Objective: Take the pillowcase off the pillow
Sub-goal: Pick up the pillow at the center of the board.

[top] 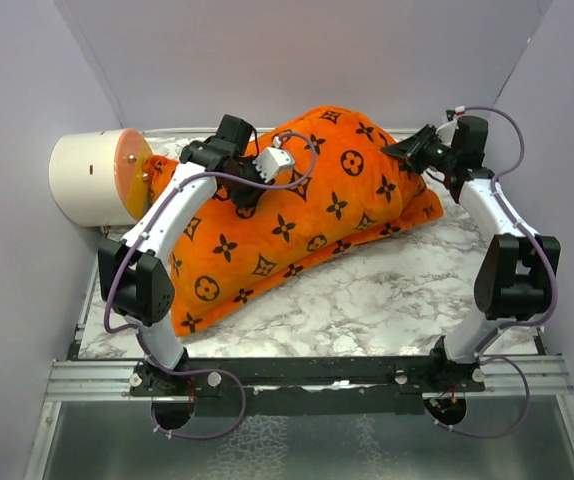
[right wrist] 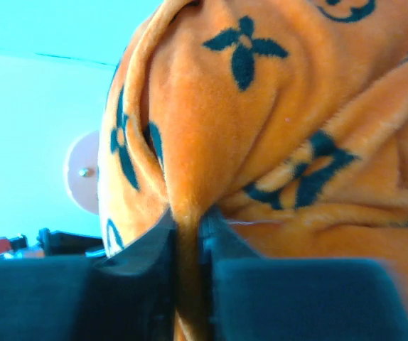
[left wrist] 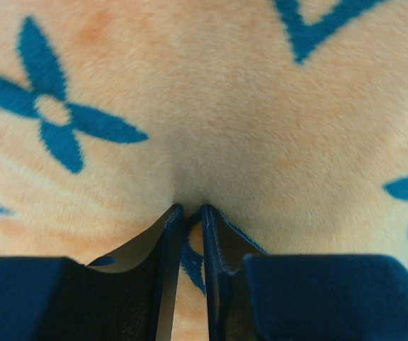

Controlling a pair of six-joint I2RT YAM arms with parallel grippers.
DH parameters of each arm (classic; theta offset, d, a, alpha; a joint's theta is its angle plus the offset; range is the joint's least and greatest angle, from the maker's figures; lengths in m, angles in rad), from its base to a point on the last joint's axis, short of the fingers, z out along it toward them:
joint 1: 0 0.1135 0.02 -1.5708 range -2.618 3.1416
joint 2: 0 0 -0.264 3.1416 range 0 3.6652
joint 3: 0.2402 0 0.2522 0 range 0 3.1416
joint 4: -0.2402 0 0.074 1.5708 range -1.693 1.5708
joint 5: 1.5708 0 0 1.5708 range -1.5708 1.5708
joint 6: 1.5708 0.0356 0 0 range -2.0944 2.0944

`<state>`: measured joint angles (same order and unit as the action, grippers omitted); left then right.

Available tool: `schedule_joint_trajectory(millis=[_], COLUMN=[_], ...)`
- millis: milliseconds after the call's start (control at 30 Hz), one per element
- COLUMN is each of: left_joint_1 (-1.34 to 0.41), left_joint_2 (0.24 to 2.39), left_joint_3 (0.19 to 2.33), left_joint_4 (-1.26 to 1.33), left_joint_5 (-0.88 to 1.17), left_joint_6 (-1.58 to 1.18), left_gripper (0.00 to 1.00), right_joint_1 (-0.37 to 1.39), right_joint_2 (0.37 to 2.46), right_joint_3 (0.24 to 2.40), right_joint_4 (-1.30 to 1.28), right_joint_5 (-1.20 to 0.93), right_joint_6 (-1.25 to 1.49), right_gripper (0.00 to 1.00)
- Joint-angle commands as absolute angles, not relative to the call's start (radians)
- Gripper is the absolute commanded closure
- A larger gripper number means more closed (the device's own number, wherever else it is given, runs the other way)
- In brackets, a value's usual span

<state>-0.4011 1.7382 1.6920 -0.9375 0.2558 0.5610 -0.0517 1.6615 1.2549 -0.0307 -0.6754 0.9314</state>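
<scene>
The orange pillowcase (top: 297, 225) with black flower motifs lies across the marble table, fully covering the pillow, which is hidden inside it. My left gripper (top: 235, 172) presses into the case's upper left part; in the left wrist view its jaws (left wrist: 190, 213) are shut on a small pinch of the plush fabric (left wrist: 211, 106). My right gripper (top: 403, 152) is at the case's far right end; in the right wrist view its jaws (right wrist: 188, 217) are shut on a fold of the orange pillowcase (right wrist: 261, 106).
A cream cylinder with an orange face (top: 92, 175) stands at the back left, touching the case's left end. The marble tabletop (top: 387, 300) shows in front of the case. Grey walls enclose the back and sides.
</scene>
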Motion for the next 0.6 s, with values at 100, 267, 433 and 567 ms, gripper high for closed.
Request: schedule_joint_trajectory(millis=[100, 267, 433, 567], left_joint_1=[-0.422, -0.421, -0.404, -0.376], left_joint_2=[1.783, 1.790, 1.833, 1.828], left_joint_3=[1.803, 2.053, 2.334, 2.372], left_joint_4=[-1.259, -1.283, -1.167, -1.056], left_joint_5=[0.534, 0.552, 0.369, 0.262], left_joint_6=[0.595, 0.533, 0.394, 0.322], left_gripper=[0.67, 0.40, 0.31, 0.29], right_joint_1=[-0.013, 0.017, 0.069, 0.095], right_joint_2=[1.760, 1.818, 1.886, 1.918], right_joint_3=[1.488, 1.704, 2.082, 2.363], right_joint_4=[-0.136, -0.222, -0.240, -0.086], right_joint_5=[-0.732, -0.716, -0.687, -0.661], right_joint_6=[0.919, 0.864, 0.820, 0.847], right_gripper=[0.99, 0.99, 0.99, 0.99])
